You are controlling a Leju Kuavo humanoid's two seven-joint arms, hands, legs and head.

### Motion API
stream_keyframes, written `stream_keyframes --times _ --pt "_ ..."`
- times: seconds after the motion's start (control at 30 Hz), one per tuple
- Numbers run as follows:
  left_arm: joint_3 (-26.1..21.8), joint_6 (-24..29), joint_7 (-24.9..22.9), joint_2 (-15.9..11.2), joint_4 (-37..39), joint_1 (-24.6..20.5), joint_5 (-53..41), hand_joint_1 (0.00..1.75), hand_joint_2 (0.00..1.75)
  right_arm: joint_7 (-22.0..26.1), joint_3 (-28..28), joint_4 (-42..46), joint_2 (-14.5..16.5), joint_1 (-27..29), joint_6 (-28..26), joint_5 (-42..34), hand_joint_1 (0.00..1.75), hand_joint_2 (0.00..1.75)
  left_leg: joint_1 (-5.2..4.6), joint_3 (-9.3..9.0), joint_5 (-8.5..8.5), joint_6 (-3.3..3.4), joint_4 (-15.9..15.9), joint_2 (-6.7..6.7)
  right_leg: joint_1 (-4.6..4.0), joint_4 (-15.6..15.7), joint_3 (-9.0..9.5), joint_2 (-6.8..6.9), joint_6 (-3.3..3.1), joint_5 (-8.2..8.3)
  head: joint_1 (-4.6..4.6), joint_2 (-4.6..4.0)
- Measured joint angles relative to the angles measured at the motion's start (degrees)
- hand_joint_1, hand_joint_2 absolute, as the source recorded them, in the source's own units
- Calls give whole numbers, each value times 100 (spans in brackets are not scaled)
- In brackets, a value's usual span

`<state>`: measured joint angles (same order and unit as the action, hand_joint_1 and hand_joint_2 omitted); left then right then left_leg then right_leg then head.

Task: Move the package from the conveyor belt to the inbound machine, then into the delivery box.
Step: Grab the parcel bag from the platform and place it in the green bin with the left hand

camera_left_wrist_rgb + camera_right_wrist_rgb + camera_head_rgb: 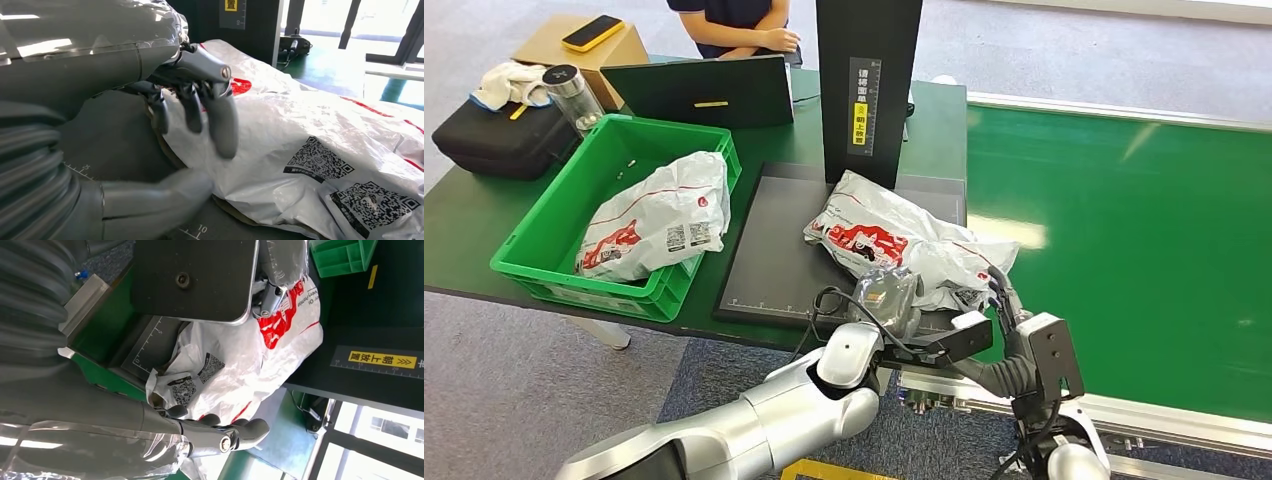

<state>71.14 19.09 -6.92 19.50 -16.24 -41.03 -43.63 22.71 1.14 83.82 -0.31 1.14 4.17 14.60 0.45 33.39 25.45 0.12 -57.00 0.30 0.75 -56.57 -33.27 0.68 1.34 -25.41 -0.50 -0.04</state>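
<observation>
While two white-and-red plastic packages are counted, one lies with both hands at it on the dark grey scanner plate. Another is seen lying in the green plastic crate on the dark green table.

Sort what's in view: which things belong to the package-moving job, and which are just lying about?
Job:
- package on the inbound machine's dark platform
- left hand and right hand, both at that package
- green conveyor belt
- green delivery box, with another package inside

Lying about:
- black case
- cardboard box with yellow phone
- bottle
- white cloth
</observation>
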Motion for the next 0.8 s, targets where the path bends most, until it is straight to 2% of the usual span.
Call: stream_keyframes --times 0.03,0.07,0.17,0.2,0.27,0.4,0.5,0.6,0.8 --pt "0 -9 9 0 1 0 1 175 175 1 -5 -19 0 -13 0 -2 0 175 0 0 0 0 0 0 0 0 0 0 0 0 0 0" --pt "0 -21 19 0 2 1 3 149 175 2 -11 -38 0 -25 0 -7 0 175 0 0 0 0 0 0 0 0 0 0 0 0 0 0" --pt "-11 -35 56 0 9 10 48 21 175 10 -22 -100 0 -55 1 -22 0 175 0 0 0 0 0 0 0 0 0 0 0 0 1 0" --pt "-26 0 82 -1 13 17 92 3 175 13 -23 -120 0 -64 0 -27 0 175 0 0 0 0 0 0 0 0 0 0 0 0 1 0" --pt "-98 217 174 -2 23 44 240 0 175 18 -25 -148 0 -87 -12 -41 0 175 0 0 0 0 0 0 0 0 0 0 0 0 1 1" --pt "-494 1006 521 -3 59 92 631 0 175 19 -25 -196 0 -140 -57 -74 0 175 0 0 0 0 0 0 0 0 0 0 0 0 1 1" --pt "-1019 1568 1143 -10 61 130 1197 0 175 8 -25 -268 0 -227 -247 24 0 175 0 -1 0 0 0 2 0 -1 0 -2 0 0 1 1" --pt "-2016 2015 2064 -16 -27 185 1532 0 175 23 -24 -425 -3 -366 -632 288 0 175 0 -2 -1 -1 0 5 0 -2 -1 -4 -1 1 0 0" --pt "-4336 2078 3299 -11 -363 307 1194 0 175 43 -25 -729 -28 -661 -1262 833 0 175 0 -4 -2 -2 0 10 -1 -3 -2 -9 -1 1 2 0"
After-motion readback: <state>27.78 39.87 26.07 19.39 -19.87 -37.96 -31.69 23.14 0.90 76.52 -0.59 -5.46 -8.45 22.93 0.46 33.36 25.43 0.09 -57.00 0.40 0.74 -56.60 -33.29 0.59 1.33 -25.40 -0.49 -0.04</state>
